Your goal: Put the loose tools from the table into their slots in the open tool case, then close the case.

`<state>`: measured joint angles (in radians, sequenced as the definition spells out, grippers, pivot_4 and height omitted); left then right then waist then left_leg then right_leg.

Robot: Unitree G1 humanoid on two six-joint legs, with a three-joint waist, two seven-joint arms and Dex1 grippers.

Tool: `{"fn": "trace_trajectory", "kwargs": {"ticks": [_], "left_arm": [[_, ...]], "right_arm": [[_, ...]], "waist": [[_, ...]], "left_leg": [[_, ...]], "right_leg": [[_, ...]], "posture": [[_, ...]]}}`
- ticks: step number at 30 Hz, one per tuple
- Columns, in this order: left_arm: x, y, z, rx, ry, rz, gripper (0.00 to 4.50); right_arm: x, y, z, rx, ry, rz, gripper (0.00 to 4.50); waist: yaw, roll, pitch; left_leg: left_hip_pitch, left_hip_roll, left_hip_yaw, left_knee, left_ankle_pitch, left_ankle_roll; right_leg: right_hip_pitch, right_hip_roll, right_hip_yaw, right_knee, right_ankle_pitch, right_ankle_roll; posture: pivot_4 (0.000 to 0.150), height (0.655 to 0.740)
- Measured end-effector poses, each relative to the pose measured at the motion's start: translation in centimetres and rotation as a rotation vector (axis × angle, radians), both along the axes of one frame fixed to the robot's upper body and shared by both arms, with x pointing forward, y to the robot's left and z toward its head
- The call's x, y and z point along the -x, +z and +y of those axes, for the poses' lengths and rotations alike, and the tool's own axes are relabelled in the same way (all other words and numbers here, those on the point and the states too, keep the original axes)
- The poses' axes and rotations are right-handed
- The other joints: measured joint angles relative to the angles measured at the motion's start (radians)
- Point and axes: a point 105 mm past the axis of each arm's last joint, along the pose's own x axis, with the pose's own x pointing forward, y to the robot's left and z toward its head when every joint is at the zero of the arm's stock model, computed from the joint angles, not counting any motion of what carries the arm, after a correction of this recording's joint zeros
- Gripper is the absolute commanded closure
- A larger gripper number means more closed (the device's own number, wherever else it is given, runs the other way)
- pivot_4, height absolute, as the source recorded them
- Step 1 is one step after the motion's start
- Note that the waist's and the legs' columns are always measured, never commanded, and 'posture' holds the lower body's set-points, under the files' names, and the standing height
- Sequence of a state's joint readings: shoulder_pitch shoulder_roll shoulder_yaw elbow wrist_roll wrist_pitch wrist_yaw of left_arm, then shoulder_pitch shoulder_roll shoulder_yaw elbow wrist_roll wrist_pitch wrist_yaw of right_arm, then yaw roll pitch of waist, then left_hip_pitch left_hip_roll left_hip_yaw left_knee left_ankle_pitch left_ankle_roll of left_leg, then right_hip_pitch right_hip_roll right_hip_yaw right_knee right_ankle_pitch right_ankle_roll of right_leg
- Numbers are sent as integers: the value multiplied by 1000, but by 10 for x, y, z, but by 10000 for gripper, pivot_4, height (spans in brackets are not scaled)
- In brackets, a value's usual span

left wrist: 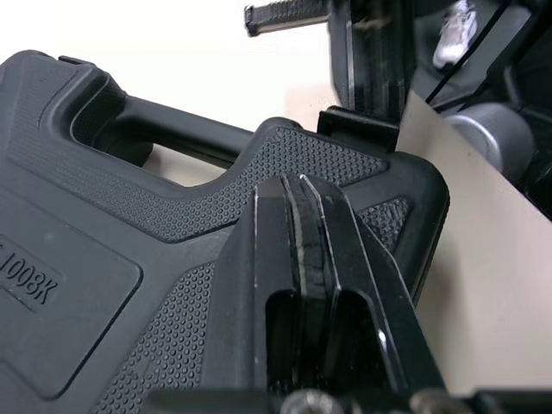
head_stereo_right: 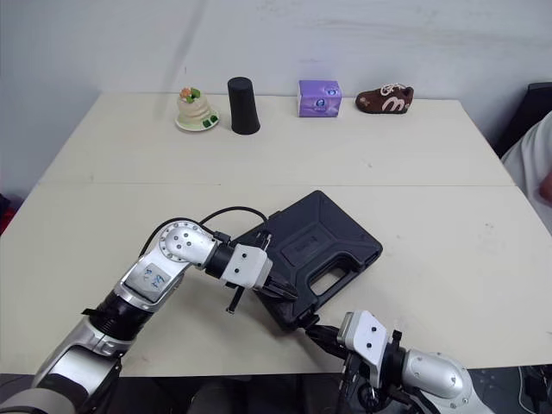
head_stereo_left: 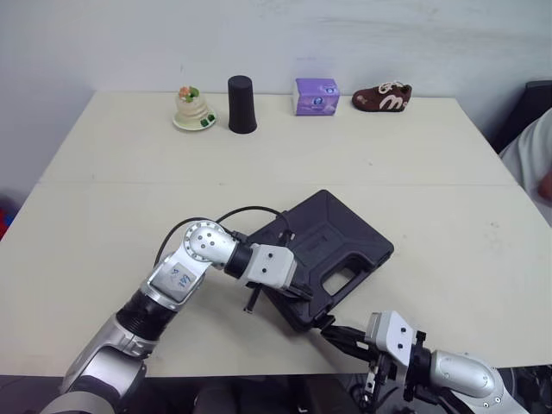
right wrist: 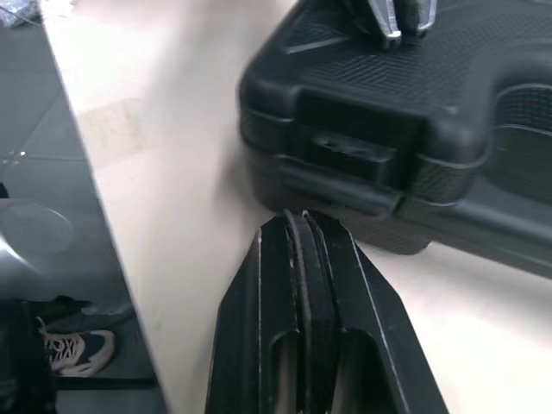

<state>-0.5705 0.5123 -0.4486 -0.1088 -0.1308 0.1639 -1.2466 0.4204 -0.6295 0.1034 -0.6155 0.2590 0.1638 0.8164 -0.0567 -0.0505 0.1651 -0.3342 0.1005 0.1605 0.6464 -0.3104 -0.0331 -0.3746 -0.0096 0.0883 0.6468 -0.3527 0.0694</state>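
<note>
The table (head_stereo_left: 414, 155) carries the black tool case (head_stereo_left: 341, 237) near its front edge. The lid is down, so the slots inside are hidden. The left gripper (left wrist: 302, 185), fingers pressed together, lies over the case's near corner and covers part of it. The right gripper (right wrist: 302, 220), fingers also pressed together, points at the latch (right wrist: 345, 151) from the table's edge, just apart from it. A person's sleeve (head_stereo_left: 528, 155) is cut off at the right.

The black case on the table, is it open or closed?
Closed: the black case lies flat, both halves pressed together. Whether its latch is snapped, cannot tell.
</note>
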Motion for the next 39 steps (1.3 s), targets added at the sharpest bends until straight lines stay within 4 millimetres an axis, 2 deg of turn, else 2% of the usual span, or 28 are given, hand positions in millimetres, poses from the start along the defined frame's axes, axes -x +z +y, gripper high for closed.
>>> {"fn": "trace_trajectory", "kwargs": {"ticks": [1,2,21,32,35,37,38,39], "left_arm": [[0,-1,0,-1,4,1,44499],[0,-1,0,-1,5,0,44499],[-2,-4,4,-29,28,-7,44499],[-6,-2,8,-9,63,-3,44499],[-6,2,12,61,99,54,44499],[-11,7,19,109,132,39,44499],[-21,13,26,152,193,37,44499],[-29,17,33,175,246,32,44499]], "right_arm": [[0,1,0,-2,4,-9,45000],[0,2,1,-4,7,-15,45000],[-21,4,2,13,78,-64,45000],[-28,12,7,35,104,13,45000],[-24,22,-3,58,85,12,45000],[-23,26,-24,115,39,11,45000],[-22,30,-39,155,5,11,45000],[-24,33,-49,183,-20,7,45000]], "waist": [[0,2,-3],[0,2,-4],[-6,1,-14],[-25,2,-15],[-23,5,-13],[-20,6,-11],[-17,7,-7],[-16,8,-5]], "left_leg": [[0,2,0,-1,-1,1],[0,2,-1,-1,-1,1],[1,3,-1,-2,-2,2],[1,3,-5,-5,-2,1],[-1,1,-4,-9,-1,3],[-2,0,-6,-11,-1,2],[-3,0,-6,-11,-1,2],[-3,0,-6,-12,-2,2]], "right_leg": [[2,0,-1,-3,-2,-3],[2,0,-1,-3,-7,-13],[6,-1,0,-5,-6,-15],[7,-1,0,-8,-4,-17],[0,-2,0,-9,-4,-16],[-2,-1,0,-10,0,-10],[-3,-1,0,-11,5,1],[-3,-1,0,-12,6,1]], "posture": [[1500,7400],[1500,7400],[1500,7400],[1500,7400],[1500,7400],[1500,7400],[1500,7400],[1500,7400]]}}
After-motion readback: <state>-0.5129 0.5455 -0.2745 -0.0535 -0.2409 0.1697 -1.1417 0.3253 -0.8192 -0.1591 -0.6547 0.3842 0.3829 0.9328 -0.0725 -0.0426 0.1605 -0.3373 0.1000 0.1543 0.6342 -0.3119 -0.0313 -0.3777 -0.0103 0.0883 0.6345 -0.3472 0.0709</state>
